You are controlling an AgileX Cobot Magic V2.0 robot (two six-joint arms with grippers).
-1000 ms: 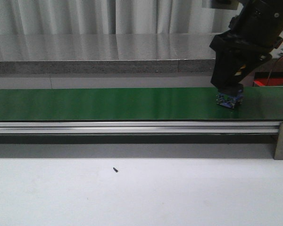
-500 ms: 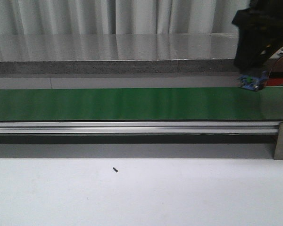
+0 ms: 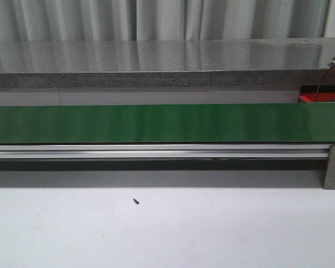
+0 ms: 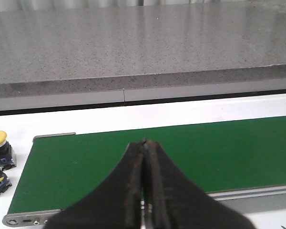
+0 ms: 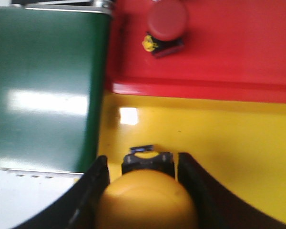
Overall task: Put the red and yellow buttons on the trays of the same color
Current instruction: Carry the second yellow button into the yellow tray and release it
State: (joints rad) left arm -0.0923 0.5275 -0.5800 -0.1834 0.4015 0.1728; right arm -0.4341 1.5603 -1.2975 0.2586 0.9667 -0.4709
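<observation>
Factory-style lab: green conveyor belt (image 3: 156, 123) on aluminium rail (image 3: 156, 151), curtained backdrop (image 3: 156, 19).

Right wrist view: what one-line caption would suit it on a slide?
Right gripper holds a yellow button over the yellow tray; a red button sits on the red tray.

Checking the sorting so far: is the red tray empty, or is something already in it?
Not empty. One red button sits in the red tray, in the right wrist view.

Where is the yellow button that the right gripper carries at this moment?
In the right wrist view, the yellow button sits between the right gripper fingers, over the yellow tray.
</observation>
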